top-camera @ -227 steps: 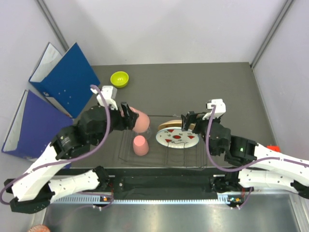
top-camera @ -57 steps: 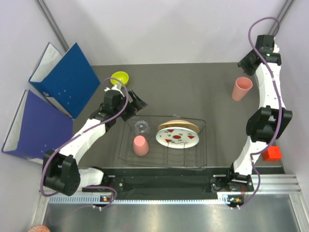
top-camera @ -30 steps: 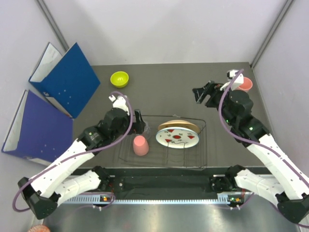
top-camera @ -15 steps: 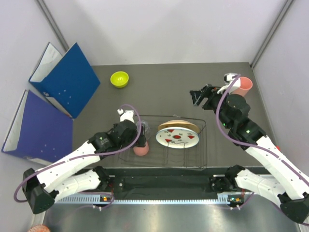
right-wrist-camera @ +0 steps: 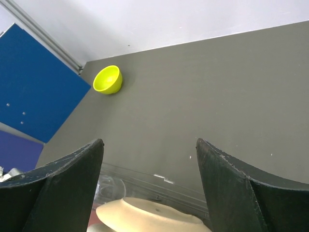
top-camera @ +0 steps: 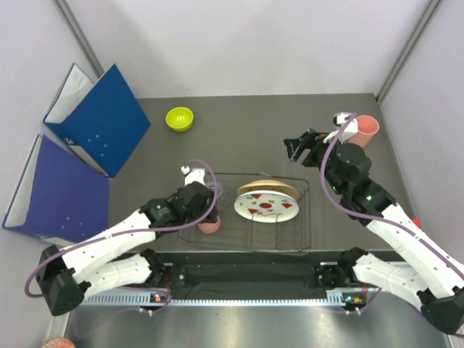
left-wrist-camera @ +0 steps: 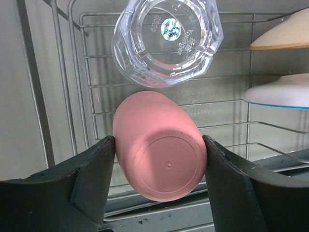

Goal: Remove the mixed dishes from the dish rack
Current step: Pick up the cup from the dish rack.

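The pink cup (left-wrist-camera: pixel 161 166) sits upside down at the left end of the rack (left-wrist-camera: pixel 85 96); its flat base faces my left wrist camera and its long axis runs away from the lens toward the wires; my left claw (left-wrist-camera: pixel 158 141) pinches it, one finger against each side; just beyond it the glass (left-wrist-camera: pixel 166 41) is also inverted, its base sticker (left-wrist-camera: pixel 169 26) too small to read; my right claw (right-wrist-camera: pixel 149 142) hangs spread above the table (right-wrist-camera: pixel 231 87).

Top external camera: above the near edge, looking steeply down over the bench (top-camera: pixel 254 123). Left wrist camera: obliquely down, close above the salmon-pink cup (left-wrist-camera: pixel 159 159). Right wrist camera: oblique, toward the far left corner. All show the tan plate (right-wrist-camera: pixel 145 215).
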Robot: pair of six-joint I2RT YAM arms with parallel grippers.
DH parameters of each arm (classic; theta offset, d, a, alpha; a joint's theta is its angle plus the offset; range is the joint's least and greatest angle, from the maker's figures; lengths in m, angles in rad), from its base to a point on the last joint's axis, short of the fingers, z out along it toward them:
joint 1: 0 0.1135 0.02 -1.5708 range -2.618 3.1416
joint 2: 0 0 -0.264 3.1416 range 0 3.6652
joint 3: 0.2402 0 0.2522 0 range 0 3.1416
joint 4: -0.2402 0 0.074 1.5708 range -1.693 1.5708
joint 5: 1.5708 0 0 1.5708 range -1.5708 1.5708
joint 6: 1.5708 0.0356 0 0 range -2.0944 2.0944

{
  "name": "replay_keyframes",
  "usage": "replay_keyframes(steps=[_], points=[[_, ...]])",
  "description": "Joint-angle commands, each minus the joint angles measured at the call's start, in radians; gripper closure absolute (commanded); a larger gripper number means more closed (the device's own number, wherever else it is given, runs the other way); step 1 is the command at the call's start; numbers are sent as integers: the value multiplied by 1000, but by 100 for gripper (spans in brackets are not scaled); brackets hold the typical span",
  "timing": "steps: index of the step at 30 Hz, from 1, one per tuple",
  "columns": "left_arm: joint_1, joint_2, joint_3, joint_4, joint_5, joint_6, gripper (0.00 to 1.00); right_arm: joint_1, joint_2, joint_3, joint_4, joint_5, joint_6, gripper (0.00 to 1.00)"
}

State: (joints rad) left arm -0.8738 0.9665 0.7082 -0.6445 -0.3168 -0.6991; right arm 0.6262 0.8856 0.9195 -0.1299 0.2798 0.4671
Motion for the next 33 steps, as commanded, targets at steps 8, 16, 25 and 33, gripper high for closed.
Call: replay_keyframes(steps=[8, 16, 25, 33], points=[[-7, -54, 173, -112, -57, 36, 49, 18, -23, 21, 41, 2, 4, 23], [-7, -61, 497, -239, -94, 113, 85, 18, -48, 48, 35, -19, 7, 23], [-5, -65, 631, -22, -70, 219, 100, 18, -97, 45, 84, -97, 48, 27], [38, -42, 493, 390, 138, 138, 100, 20, -180, -68, 294, -307, 153, 29]])
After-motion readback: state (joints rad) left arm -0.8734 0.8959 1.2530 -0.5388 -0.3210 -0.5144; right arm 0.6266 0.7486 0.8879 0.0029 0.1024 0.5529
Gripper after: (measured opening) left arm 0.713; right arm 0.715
